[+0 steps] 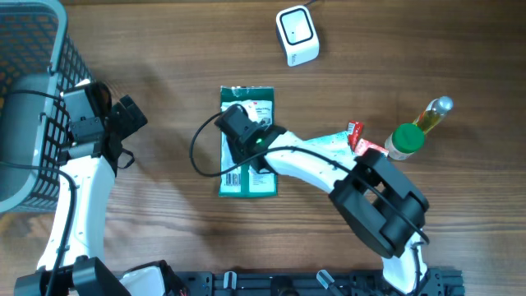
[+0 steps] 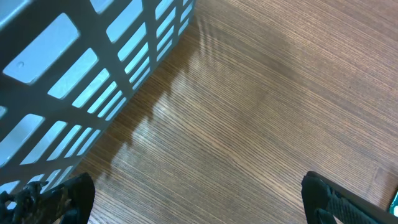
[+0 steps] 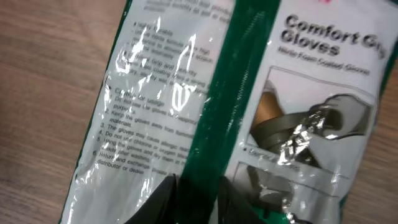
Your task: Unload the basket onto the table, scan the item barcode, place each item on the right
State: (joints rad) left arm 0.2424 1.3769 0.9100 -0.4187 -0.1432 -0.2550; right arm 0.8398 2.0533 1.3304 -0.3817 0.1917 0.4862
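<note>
the wooden surface [image 1: 164,238] carries everything. the grey mesh basket [image 1: 70,57] fills its far left corner; its contents cannot be made out. the left pincer [image 1: 125,115] hangs just beside the basket's wall, fingers spread wide, holding nothing. the green glove packet [image 1: 256,100] lies flat mid-surface, print side up, well apart from the basket. the right pincer [image 3: 198,202] is down on it, fingers close together on either side of the packet's green seam; whether they already pinch it cannot be told. the white scanner [image 1: 297,33] sits at the far edge. a green-capped bottle [image 1: 404,140], a yellow-liquid bottle [image 1: 431,117] and a red packet [image 1: 355,134] cluster right.
</note>
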